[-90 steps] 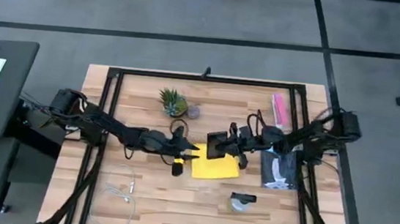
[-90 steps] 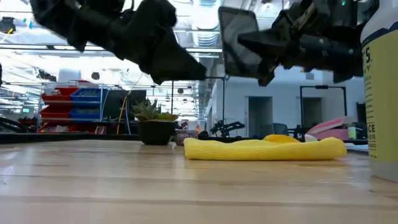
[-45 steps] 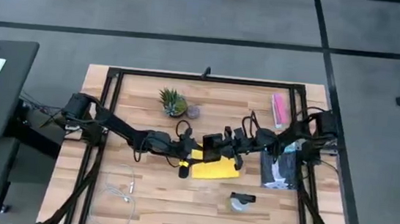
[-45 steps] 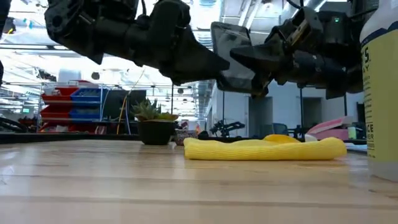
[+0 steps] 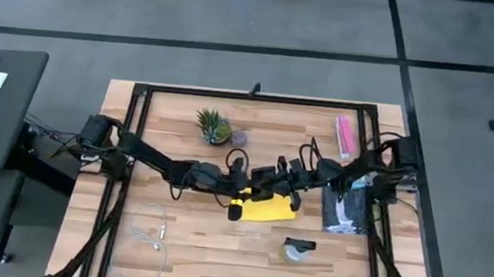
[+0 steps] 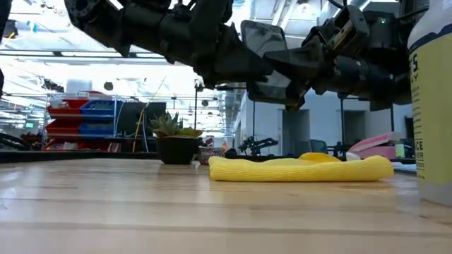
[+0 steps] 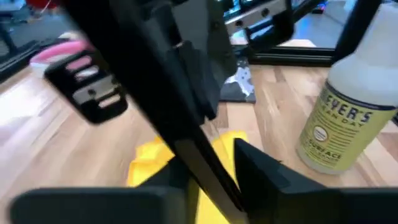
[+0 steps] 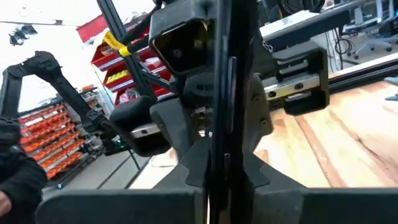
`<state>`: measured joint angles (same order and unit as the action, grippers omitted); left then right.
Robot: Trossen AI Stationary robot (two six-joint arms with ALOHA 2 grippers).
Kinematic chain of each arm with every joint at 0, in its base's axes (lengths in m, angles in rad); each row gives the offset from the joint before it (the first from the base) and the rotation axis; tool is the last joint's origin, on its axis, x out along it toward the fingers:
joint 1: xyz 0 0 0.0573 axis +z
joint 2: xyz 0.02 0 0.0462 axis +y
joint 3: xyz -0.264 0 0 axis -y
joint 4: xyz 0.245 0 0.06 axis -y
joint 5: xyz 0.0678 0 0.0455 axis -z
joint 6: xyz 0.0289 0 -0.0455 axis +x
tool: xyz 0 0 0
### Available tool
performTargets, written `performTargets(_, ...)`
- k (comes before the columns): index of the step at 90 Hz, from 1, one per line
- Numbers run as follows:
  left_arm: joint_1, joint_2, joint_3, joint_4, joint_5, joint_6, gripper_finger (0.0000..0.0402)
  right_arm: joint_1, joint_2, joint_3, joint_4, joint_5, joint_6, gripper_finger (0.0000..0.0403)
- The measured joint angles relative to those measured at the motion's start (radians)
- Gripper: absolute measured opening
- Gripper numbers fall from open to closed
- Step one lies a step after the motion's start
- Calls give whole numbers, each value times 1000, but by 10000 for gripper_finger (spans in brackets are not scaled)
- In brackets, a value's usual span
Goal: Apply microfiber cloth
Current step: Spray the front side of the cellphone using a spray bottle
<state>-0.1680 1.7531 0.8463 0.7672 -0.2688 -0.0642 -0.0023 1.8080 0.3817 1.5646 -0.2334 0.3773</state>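
Note:
The yellow microfiber cloth [image 5: 269, 210] [image 6: 300, 169] [image 7: 146, 165] lies folded on the table near its middle. Above it hangs a black smartphone [image 5: 266, 179] [image 6: 263, 49] [image 8: 221, 74], with my right gripper [image 5: 284, 184] [image 8: 227, 186] shut on it. My left gripper [image 5: 246, 191] [image 7: 211, 199] has come in from the table's left and is open. Its fingers stand close on either side of the phone's edge [image 7: 193, 137]. Whether they touch it, I cannot tell. My right gripper pinches the smartphone between its two fingers, at the phone's right-hand end [image 8: 222, 158]. It comes in about level from the table's right. The phone is lifted clear above the cloth and shows edge-on between the fingers in the right wrist view.
A spray bottle [image 7: 348, 112] [image 6: 434, 106] stands at the right on the bare table. A small potted plant [image 5: 214, 126] [image 6: 173, 141] is at the far left-centre, a pink packet [image 5: 345, 134] at the far right, and a white cable [image 5: 148, 236] near left.
My left gripper has travelled toward the table's right, above the cloth, until its fingers reach the phone. My right gripper has shifted a little toward the table's left with the phone, then held still. The cloth has not moved.

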Motion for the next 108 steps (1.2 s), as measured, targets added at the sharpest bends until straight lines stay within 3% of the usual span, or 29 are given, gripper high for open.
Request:
performTargets(6, -1, 0, 0, -13, -18, -22, 16, -1, 0, 0, -4, 3, -12, 27)
performTargets(34, -3, 0, 2, -43, -46, -17, 5, -61, -74, -12, -87, -34, -78, 103)
performTargets(59, -8, 2, 0, -120, -101, -168, 5, -99, -372, -129, -281, -118, -237, 173)
performTargets(70, -13, 2, 0, -137, -170, -187, 5, -24, -574, -154, -553, -77, -304, 177)
performTargets(88, -20, 2, 0, -135, -163, -186, 5, 226, -868, -95, -1099, 190, -318, 173)
performTargets(99, -24, 2, 0, -135, -173, -185, 6, 367, -984, -59, -1346, 315, -170, 171)
performTargets(108, -29, 2, 0, -132, -168, -184, 8, 454, -1035, -55, -1436, 306, 47, 171)
